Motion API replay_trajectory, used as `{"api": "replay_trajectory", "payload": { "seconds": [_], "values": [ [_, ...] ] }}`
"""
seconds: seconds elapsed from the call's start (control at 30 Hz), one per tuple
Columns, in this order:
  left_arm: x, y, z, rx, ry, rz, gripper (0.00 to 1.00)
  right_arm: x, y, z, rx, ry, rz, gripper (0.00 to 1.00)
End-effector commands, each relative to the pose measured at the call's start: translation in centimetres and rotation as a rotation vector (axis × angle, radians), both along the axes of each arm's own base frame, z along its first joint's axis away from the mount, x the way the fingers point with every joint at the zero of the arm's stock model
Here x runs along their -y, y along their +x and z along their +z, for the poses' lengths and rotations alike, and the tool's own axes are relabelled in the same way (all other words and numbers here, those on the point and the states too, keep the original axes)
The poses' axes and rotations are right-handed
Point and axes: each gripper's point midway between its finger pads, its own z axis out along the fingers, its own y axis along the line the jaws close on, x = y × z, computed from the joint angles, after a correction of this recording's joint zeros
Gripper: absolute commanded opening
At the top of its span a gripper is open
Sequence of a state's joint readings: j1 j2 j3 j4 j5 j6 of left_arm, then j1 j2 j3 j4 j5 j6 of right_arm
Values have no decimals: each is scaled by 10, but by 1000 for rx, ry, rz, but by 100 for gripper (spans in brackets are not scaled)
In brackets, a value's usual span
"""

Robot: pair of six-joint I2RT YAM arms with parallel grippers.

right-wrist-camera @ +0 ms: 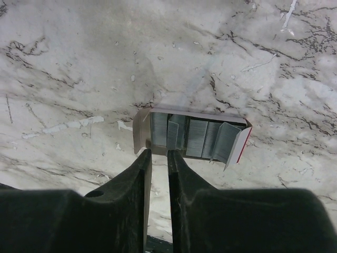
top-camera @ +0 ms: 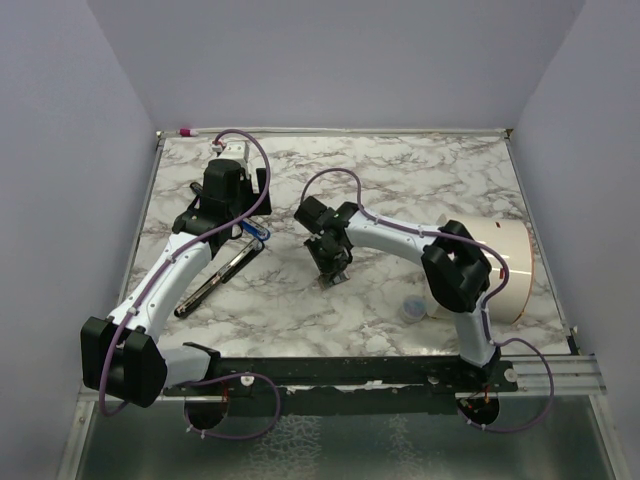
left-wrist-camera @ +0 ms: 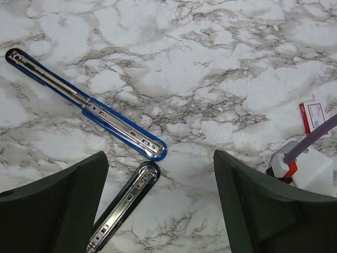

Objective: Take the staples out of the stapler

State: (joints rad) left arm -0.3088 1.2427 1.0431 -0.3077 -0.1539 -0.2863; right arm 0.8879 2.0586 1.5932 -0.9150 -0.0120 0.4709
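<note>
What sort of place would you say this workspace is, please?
Most likely an enclosed test cell in a robotics lab. A white-and-grey marble-patterned tabletop is boxed in by plain pale lavender walls. The white-and-black left arm and right arm are bolted to a black metal rail at its near edge.

Table (top-camera: pixel 400 180): white marble-pattern top with grey veins. Lying on it:
- the stapler (left-wrist-camera: pixel 121 125), splayed into a blue half and a black half (left-wrist-camera: pixel 124 203) (tips just beside each other; I can't tell if they are joined)
- below my right wrist, an open carton (right-wrist-camera: pixel 138 132) of staples (right-wrist-camera: pixel 197 138)
- at the right edge, a white roll (top-camera: pixel 500 265)
- near the roll, a small clear round piece (top-camera: pixel 412 310)
</note>
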Motion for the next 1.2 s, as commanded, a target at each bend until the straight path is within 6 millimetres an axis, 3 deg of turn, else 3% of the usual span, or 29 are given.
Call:
{"api": "replay_trajectory", "payload": {
  "seconds": [0.0, 1.17],
  "values": [
    [2, 4, 15, 40, -25, -6, 84, -7, 10, 15, 15, 100, -25, 20],
    [3, 4, 15, 39, -26, -10, 84, -2, 3, -14, -49, 49, -26, 21]
  ]
}}
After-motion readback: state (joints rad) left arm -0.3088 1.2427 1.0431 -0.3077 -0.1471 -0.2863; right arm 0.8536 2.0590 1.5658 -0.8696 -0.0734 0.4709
